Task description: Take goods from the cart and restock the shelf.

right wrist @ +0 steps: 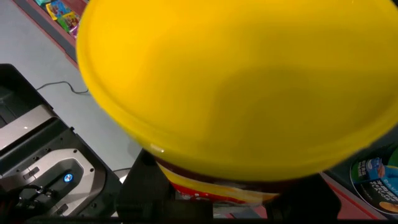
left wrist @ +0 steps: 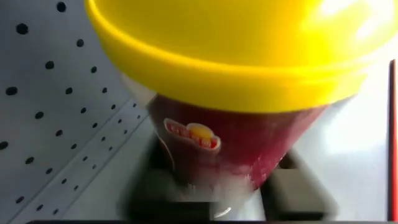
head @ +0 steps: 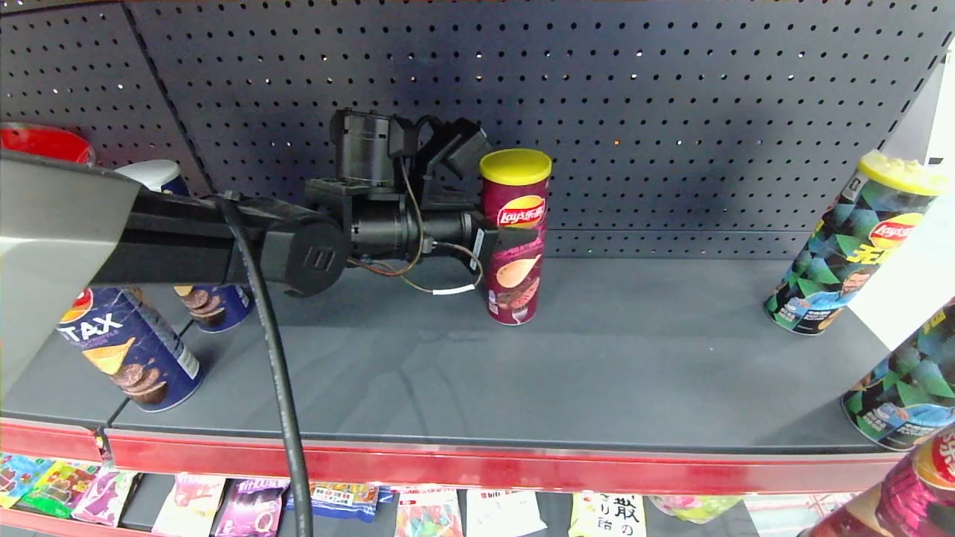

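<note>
At your left, blue cans (head: 130, 350) stood on the shelf (head: 597, 358); your left gripper (head: 515, 242) was clamped on the waist of a maroon can (head: 515, 195), upright near the pegboard (head: 671, 112); green cans (head: 847, 246) stood far right; your right gripper (right wrist: 217, 200) clasped a second can (right wrist: 236, 93), held low before the shelf's right end.

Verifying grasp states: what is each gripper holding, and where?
Left gripper: maroon can, mid-body. Right gripper: second yellow-lidded can, on its body below the lid.
</note>
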You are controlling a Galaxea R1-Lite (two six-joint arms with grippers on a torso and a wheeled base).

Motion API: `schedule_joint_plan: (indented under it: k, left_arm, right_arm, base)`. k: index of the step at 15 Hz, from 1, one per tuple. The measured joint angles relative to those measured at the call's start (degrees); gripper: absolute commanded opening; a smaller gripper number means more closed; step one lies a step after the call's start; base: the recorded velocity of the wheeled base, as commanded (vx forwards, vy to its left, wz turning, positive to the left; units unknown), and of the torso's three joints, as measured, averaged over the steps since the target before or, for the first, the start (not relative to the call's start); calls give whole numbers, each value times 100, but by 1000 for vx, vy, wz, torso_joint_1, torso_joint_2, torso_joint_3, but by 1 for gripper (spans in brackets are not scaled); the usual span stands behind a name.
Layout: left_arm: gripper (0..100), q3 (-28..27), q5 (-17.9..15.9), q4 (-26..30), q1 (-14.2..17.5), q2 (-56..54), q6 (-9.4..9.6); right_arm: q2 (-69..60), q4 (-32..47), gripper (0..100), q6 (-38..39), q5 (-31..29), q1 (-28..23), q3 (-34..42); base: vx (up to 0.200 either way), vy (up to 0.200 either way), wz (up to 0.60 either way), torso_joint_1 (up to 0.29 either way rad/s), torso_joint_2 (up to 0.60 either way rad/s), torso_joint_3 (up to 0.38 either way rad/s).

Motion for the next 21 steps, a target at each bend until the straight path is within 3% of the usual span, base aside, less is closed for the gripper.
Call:
schedule_joint_plan:
  k: [10, 13, 15, 21]
  left_arm:
    - [0, 1963, -634, -2, -171, -1415, 46]
    - [0, 2536, -686, -55, -219, -1763, 401]
    - [0, 2732, -766, -57, -230, -1887, 482]
    - [0, 3033, -919, -35, -286, -2125, 486]
  right_arm:
    - [6, -15, 0, -4, 5, 0, -12]
    - [13, -20, 0, -4, 2, 2, -34]
    - [17, -20, 0, -4, 2, 0, -43]
    - [6, -9, 0, -6, 0, 0, -43]
  base:
    - [0, 0, 0, 0, 0, 0]
    - [0, 0, 0, 0, 0, 0]
    - [0, 0, 0, 0, 0, 0]
    - [0, 0, 0, 0, 0, 0]
